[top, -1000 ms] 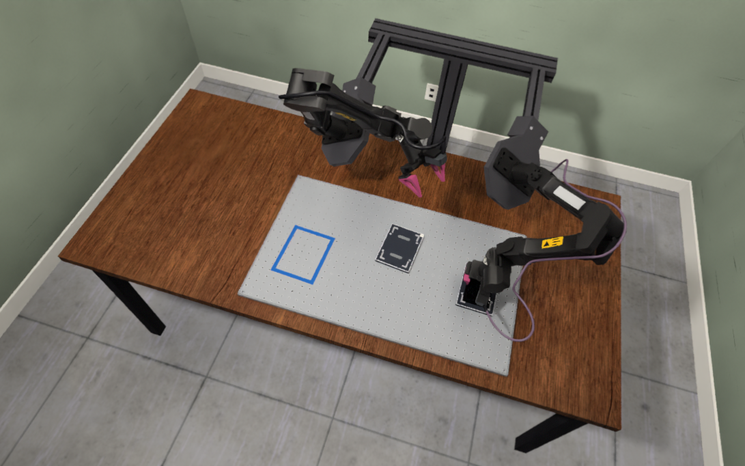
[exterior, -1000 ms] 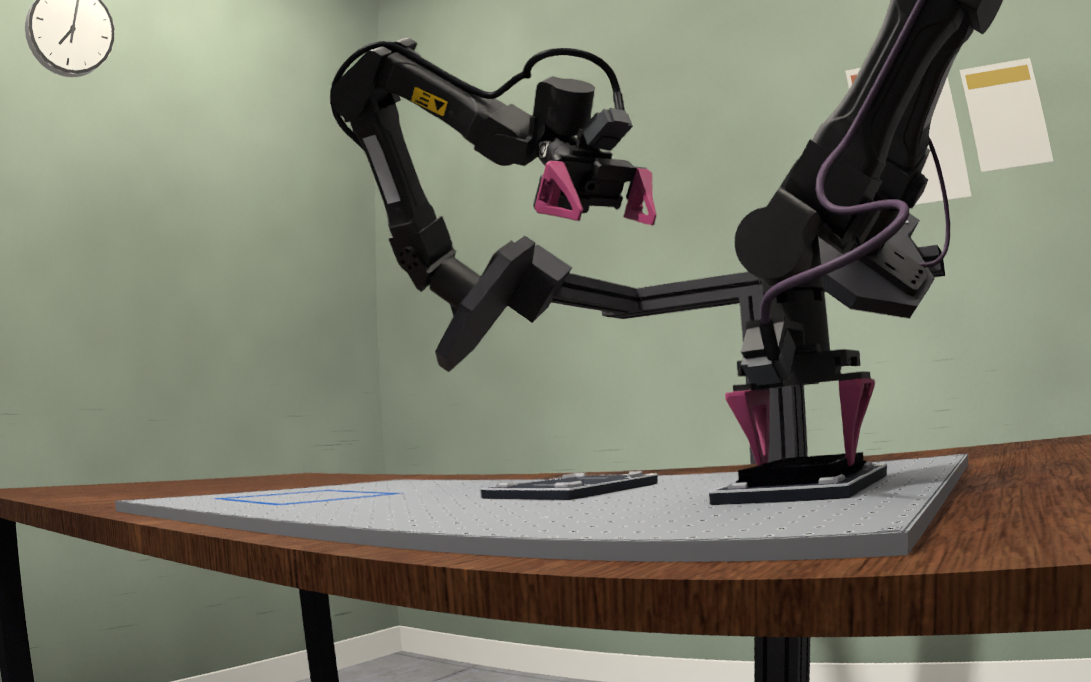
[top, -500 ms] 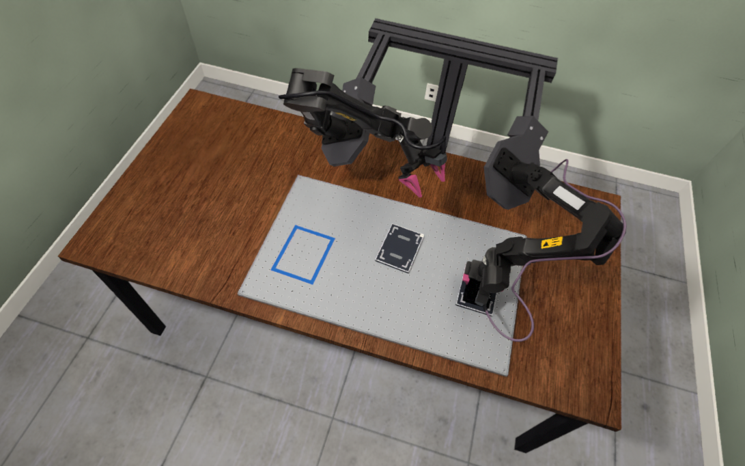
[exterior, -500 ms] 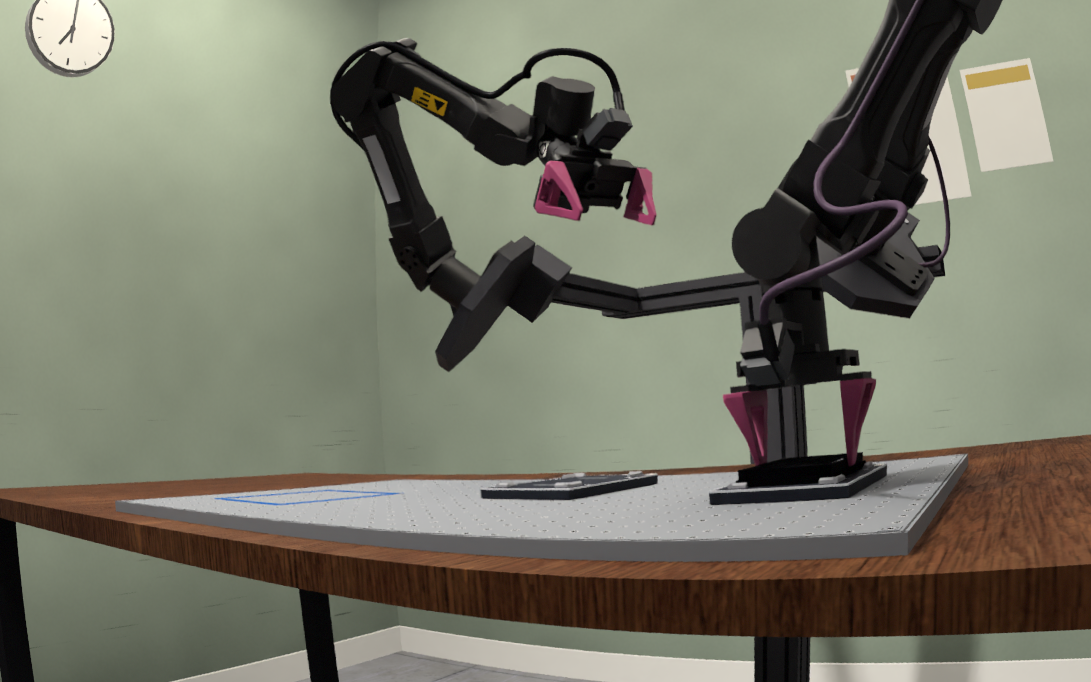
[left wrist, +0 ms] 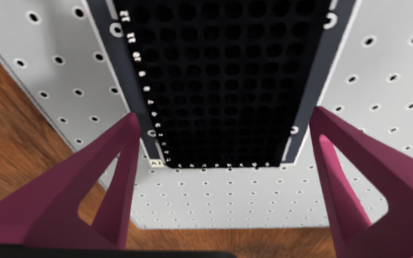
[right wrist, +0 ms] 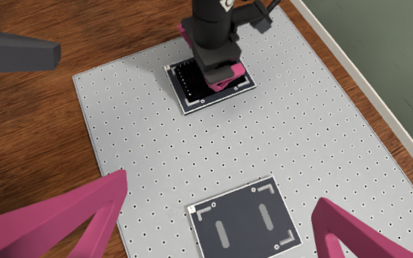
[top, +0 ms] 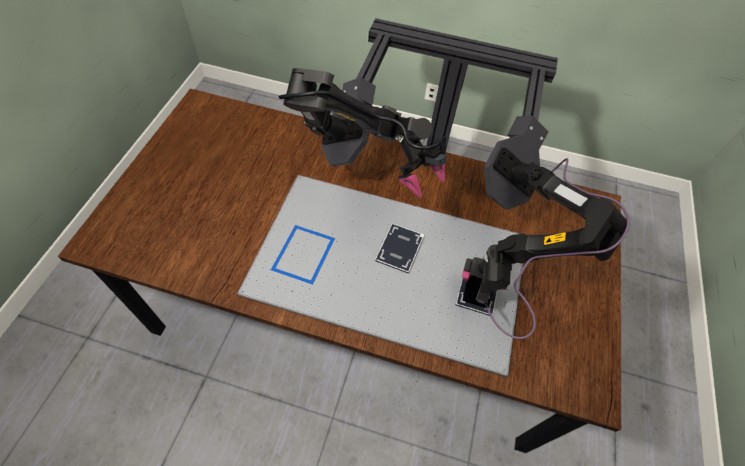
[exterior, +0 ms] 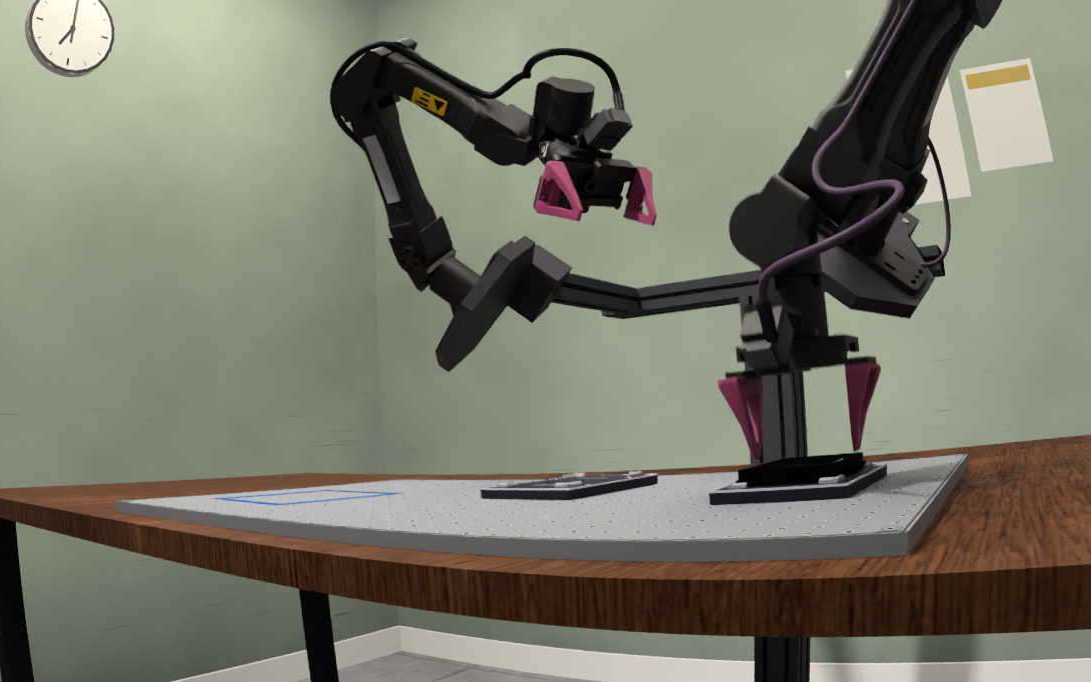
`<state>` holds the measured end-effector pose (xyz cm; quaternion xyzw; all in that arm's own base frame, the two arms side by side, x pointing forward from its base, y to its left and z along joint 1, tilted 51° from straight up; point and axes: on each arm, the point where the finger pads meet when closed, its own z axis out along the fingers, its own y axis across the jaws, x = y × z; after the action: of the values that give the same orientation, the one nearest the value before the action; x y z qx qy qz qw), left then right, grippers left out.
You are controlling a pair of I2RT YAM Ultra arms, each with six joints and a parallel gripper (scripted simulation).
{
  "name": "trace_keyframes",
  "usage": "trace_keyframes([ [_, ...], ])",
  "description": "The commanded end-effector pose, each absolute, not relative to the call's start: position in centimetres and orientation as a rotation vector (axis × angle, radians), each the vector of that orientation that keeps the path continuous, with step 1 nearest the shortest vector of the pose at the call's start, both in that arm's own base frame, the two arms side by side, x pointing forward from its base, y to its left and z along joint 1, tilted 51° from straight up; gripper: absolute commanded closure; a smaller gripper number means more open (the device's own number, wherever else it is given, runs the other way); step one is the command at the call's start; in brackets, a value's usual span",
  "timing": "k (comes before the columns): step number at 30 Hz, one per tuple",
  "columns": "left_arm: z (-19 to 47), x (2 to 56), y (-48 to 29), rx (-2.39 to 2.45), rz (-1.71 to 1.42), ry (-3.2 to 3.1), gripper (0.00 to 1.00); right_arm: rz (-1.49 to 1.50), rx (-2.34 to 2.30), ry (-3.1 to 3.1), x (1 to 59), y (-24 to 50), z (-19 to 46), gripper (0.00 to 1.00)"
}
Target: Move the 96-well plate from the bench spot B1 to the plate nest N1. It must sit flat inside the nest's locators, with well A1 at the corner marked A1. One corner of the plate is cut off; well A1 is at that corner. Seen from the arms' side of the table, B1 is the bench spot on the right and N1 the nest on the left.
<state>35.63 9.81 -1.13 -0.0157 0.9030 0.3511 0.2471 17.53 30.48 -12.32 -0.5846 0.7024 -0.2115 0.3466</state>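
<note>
The black 96-well plate [top: 472,290] [exterior: 799,469] [left wrist: 224,83] [right wrist: 190,80] lies in the nest N1 [exterior: 735,496] [left wrist: 319,81] [right wrist: 216,98] and looks flat between its pale corner locators. Its cut corner, well A1, is at the nest's A1 mark [left wrist: 156,163]. My left gripper [exterior: 806,453] [left wrist: 222,117] is open, its fingers beside the plate's two long sides with gaps. The arm hides part of the plate in the top view. My right gripper [top: 431,188] [exterior: 617,221] [right wrist: 220,193] is open and empty, raised near the arms' side. The blue outline of B1 [top: 292,276] has nothing in it.
A second, empty nest [top: 401,249] [exterior: 570,490] [right wrist: 243,220] lies between B1 and N1 on the grey perforated board [top: 352,313] [right wrist: 148,125]. The left arm's loose cable loops beside N1. The frame post stands behind the right gripper.
</note>
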Motion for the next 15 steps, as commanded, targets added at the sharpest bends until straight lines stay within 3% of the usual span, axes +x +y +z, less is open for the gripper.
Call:
trace_keyframes([
  [1,-0.7,34.7,9.0,-0.036,0.962,2.470,0.00,-0.478,-1.473,1.802,17.4,33.1,-11.0,0.00],
  [15,5.5,32.6,3.6,-0.059,0.943,2.437,0.00,-0.478,-1.473,1.802,17.4,33.1,-11.0,0.00],
])
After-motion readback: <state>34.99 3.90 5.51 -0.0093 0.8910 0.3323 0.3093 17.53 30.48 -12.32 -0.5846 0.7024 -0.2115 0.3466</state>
